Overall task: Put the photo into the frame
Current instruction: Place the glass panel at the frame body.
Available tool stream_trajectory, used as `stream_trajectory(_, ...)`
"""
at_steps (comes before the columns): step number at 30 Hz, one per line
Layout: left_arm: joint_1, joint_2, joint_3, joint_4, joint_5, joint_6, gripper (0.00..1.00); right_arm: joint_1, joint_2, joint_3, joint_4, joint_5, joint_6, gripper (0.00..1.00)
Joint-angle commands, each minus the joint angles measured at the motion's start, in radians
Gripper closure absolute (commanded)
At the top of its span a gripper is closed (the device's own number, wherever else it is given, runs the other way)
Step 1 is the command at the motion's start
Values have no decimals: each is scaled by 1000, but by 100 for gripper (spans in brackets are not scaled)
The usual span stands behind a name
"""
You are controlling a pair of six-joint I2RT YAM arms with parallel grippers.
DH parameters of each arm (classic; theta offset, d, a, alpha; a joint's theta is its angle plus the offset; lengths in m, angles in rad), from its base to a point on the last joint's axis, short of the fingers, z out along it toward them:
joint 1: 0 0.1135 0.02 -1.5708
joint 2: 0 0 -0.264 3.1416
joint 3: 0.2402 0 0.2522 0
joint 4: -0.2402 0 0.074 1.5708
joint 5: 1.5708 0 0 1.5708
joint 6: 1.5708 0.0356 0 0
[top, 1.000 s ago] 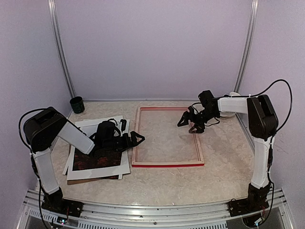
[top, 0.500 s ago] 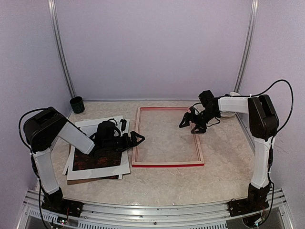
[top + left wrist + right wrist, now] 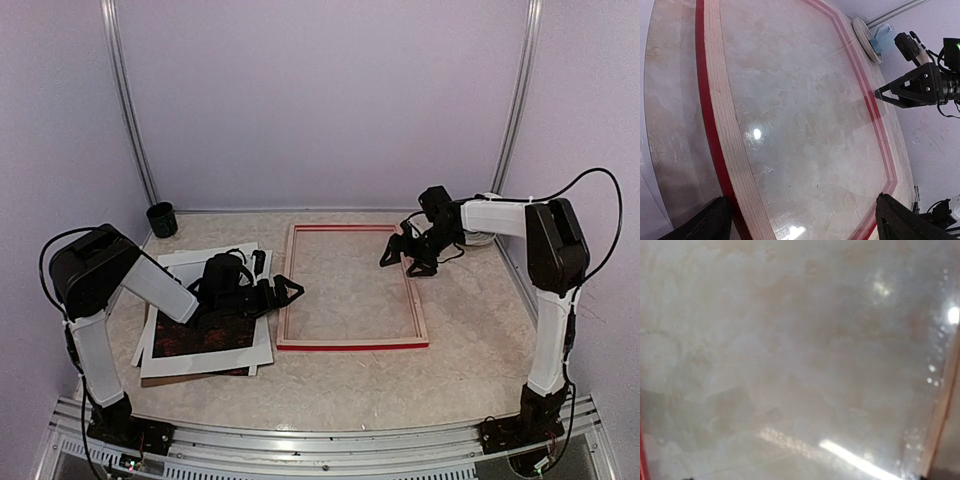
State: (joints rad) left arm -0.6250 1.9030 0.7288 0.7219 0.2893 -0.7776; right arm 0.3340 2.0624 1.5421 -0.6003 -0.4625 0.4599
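1. Photo (image 3: 200,335): lies face up on the pile of white sheets (image 3: 262,350) at lower left of the top view, left of the frame (image 3: 350,344). It is not in the frame.
2. Frame: flat on the table (image 3: 470,340) at centre of the top view, pale wood side up with red edges. The table shows through its pane (image 3: 345,290).
3. Left gripper (image 3: 288,294): jaws spread wide, nothing held. It sits over the pile's right edge, tips pointing at the frame's left side. Can't tell if it touches the pile.
4. Right gripper (image 3: 398,263): jaws spread wide, nothing held. It is over the frame's upper-right part, just beside the right side. Its wrist view shows only the pane and frame edges.
5. Versus one second ago: the right gripper is slightly further up and right in the top view, with the same opening. Left gripper, photo and frame are unchanged.
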Motion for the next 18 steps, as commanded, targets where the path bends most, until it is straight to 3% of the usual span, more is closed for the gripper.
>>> stream_trajectory(1, -8, 15, 11, 19, 30, -2, 1, 13, -55, -10, -18, 22, -20, 8)
stream_trajectory(18, -9, 10, 7, 19, 31, -3, 1, 13, -65, -19, -27, 49, -30, 8)
